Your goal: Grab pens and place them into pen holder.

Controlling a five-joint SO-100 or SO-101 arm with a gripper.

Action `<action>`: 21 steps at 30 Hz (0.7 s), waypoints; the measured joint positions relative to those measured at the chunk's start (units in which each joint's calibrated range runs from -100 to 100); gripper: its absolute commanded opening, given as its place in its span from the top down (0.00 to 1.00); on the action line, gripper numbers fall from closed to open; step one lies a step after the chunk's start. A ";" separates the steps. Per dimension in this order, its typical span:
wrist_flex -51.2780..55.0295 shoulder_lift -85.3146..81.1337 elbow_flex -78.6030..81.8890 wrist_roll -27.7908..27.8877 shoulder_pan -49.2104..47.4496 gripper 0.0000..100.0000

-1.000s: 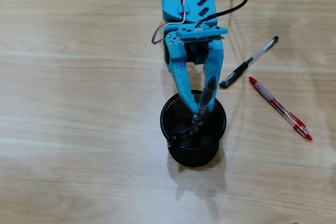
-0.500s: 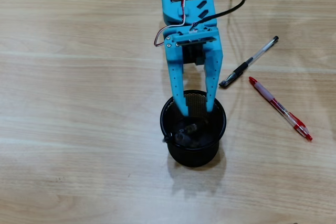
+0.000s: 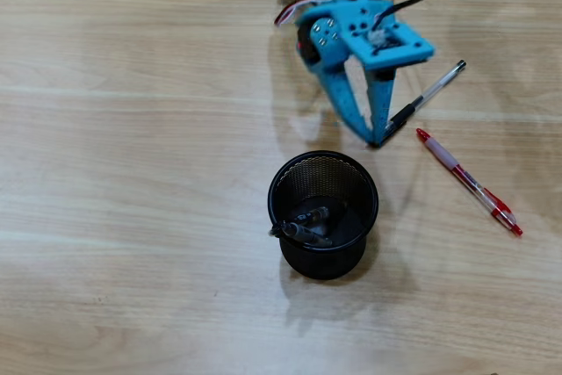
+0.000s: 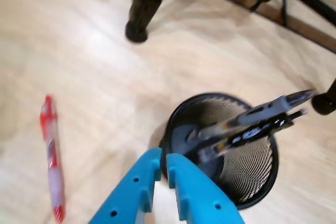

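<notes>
Overhead, gripper (image 3: pixel 372 136): blue fingers drawn together to a point, holding nothing, tips over the dark end of the clear-and-black pen (image 3: pixel 420 100) lying on the wooden table (image 3: pixel 132 173).
Overhead, red-and-clear pen (image 3: pixel 468 181): flat on the table, right of the gripper, just beside the other loose pen.
Overhead, pen holder (image 3: pixel 323 214): black mesh cup, upright, below the gripper and apart from it; two dark pens (image 3: pixel 307 224) lie inside.
Overhead, writing: none legible.
Wrist, gripper (image 4: pixel 164 162): fingers nearly touching, empty.
Wrist, pen holder (image 4: pixel 247 171): just beyond the fingertips, two pens (image 4: pixel 252 123) leaning out over its rim.
Wrist, red-and-clear pen (image 4: pixel 51 156): on the table at left.
Wrist, printing on pen barrels: blurred, unreadable.
</notes>
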 measured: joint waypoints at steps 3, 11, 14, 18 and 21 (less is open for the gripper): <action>8.29 -0.17 -3.90 0.88 -3.43 0.98; 17.70 2.12 -12.42 4.01 -11.72 0.98; 17.87 3.48 -14.91 4.89 -15.25 0.98; 17.87 5.95 -16.24 4.94 -16.96 0.98; 17.87 7.82 -17.30 4.99 -17.91 0.98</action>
